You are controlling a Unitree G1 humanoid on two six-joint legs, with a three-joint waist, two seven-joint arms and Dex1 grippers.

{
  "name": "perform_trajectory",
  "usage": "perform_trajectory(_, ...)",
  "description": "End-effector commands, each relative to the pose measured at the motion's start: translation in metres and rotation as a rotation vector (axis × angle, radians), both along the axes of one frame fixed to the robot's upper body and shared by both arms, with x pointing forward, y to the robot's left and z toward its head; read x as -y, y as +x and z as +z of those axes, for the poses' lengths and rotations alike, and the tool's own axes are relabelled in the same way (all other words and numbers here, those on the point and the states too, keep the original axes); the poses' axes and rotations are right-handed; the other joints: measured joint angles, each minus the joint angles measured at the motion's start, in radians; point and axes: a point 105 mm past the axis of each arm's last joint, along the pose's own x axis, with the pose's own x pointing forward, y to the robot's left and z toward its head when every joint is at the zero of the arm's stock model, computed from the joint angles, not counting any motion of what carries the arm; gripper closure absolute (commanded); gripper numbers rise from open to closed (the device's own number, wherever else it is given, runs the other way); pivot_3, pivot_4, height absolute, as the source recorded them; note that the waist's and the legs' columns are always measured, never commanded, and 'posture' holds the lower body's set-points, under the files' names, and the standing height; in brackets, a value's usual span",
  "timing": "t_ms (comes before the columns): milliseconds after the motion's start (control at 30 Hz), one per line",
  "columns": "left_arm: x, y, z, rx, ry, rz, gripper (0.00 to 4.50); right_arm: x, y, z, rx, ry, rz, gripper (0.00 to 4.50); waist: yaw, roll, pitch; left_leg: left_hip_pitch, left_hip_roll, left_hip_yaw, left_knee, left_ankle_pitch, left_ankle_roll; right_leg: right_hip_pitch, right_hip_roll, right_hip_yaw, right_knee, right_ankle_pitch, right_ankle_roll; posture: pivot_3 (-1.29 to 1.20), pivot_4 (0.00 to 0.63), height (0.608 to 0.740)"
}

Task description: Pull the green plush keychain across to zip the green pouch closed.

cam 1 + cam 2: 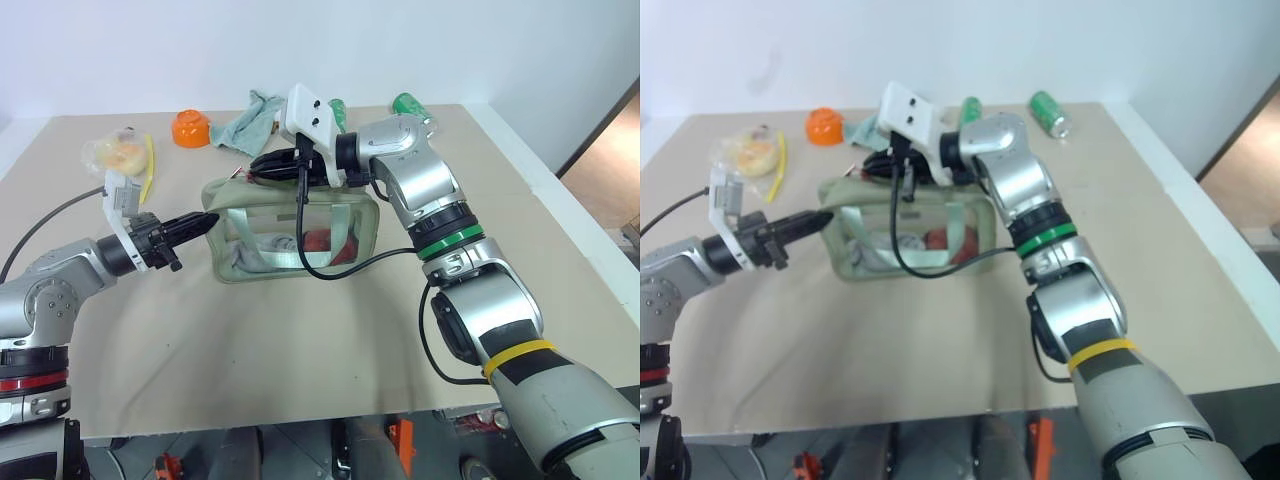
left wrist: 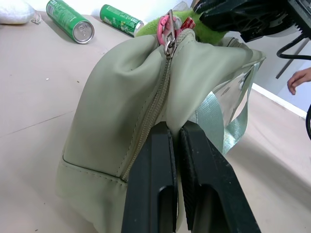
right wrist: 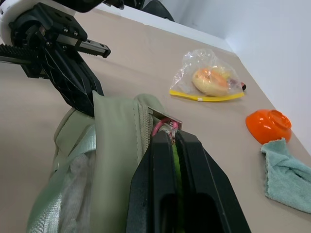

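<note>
The green pouch stands in the middle of the table, its clear side panel facing me. My left gripper is shut on the fabric at the pouch's left end, just below the zipper line. My right gripper reaches in over the top of the pouch near that same end. It is shut on the green plush keychain, whose pink ring and metal clasp hang at the zipper pull. In the right wrist view a lime-green strip of the keychain shows between the closed fingers.
An orange bowl, a teal rag and a plastic bag of bread lie behind the pouch on the left. Two green cans lie at the back. A person's hand is beyond the table's edge.
</note>
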Motion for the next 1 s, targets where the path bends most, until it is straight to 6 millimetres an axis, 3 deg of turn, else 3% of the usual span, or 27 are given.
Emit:
perform_trajectory(33, -0.003, 0.0, 0.002, 0.002, 0.002, 0.012, 4.5, 0.007, 0.002, 0.02, 0.077, 0.032, -0.028, 4.47, 0.0, 0.0, 0.0, 0.0, 0.0, 0.0, 0.0, 0.0, 0.0, 0.0, 0.0, 0.0, 0.0, 0.0, 0.0, 0.0, 0.15, 0.74)
perform_trajectory(233, -0.002, 0.0, 0.001, -0.004, 0.005, 0.006, 4.5, 0.039, 0.013, 0.049, 0.16, 0.051, -0.113, 4.47, 0.002, 0.0, 0.0, 0.0, 0.0, 0.0, 0.0, 0.0, 0.0, 0.0, 0.0, 0.0, 0.0, 0.0, 0.0, 0.0, 0.15, 0.74)
perform_trajectory(433, -0.001, 0.003, -0.001, -0.009, 0.003, 0.0, 4.5, 0.067, 0.011, 0.055, 0.228, -0.014, -0.135, 4.47, 0.002, 0.0, 0.0, 0.0, 0.0, 0.0, 0.0, 0.0, 0.0, 0.0, 0.0, 0.0, 0.0, 0.0, 0.0, 0.0, 0.15, 0.74)
perform_trajectory(767, 0.004, 0.006, -0.001, -0.013, -0.002, -0.018, 4.5, 0.087, 0.014, 0.05, 0.244, -0.054, -0.178, 4.47, 0.004, 0.0, 0.0, -0.001, 0.0, 0.0, 0.0, 0.0, 0.0, 0.0, 0.0, 0.0, -0.001, 0.0, 0.0, 0.0, 0.15, 0.74)
perform_trajectory(900, 0.003, 0.006, 0.0, -0.013, 0.001, -0.019, 4.5, 0.094, 0.015, 0.058, 0.295, -0.072, -0.205, 4.47, 0.006, 0.0, 0.0, -0.001, 0.0, 0.0, 0.0, 0.0, 0.0, 0.0, 0.0, 0.0, -0.001, 0.0, 0.0, 0.0, 0.15, 0.74)
perform_trajectory(1000, 0.003, 0.008, 0.0, -0.015, 0.001, -0.019, 4.5, 0.086, 0.015, 0.069, 0.337, -0.056, -0.209, 4.47, 0.006, 0.0, 0.0, -0.001, 0.0, 0.0, 0.0, 0.0, 0.0, 0.0, 0.0, 0.0, -0.001, 0.0, 0.0, 0.0, 0.15, 0.74)
